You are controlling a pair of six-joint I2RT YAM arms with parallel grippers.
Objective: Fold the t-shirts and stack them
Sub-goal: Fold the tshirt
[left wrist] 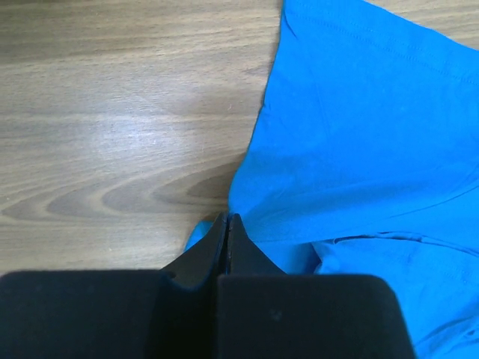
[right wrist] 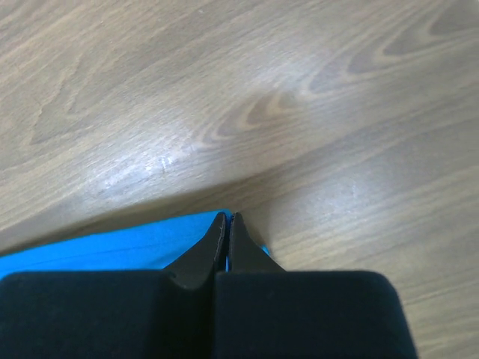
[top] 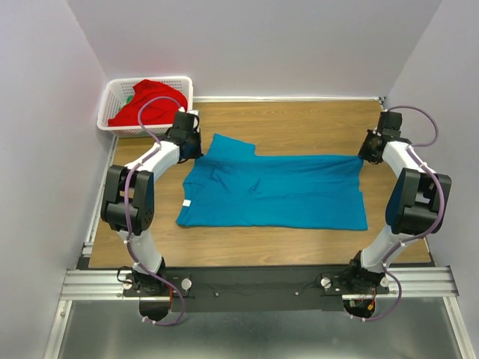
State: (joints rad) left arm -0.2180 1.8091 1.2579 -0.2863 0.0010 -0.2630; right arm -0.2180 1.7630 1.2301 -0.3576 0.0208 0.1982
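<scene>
A teal-blue t-shirt (top: 277, 191) lies spread across the wooden table, partly folded, with a sleeve poking out at its upper left. My left gripper (top: 193, 147) is shut on the shirt's left edge; in the left wrist view the closed tips (left wrist: 227, 217) pinch teal cloth (left wrist: 359, 134), which bunches on both sides of them. My right gripper (top: 367, 155) is shut on the shirt's upper right corner; in the right wrist view the tips (right wrist: 227, 215) hold the corner of the blue cloth (right wrist: 112, 250). A bright red t-shirt (top: 146, 111) lies crumpled in the basket.
The white lattice basket (top: 112, 93) stands at the table's back left corner, just behind my left gripper. Grey walls close in the table on the left, back and right. Bare wood (top: 299, 120) shows behind the teal shirt.
</scene>
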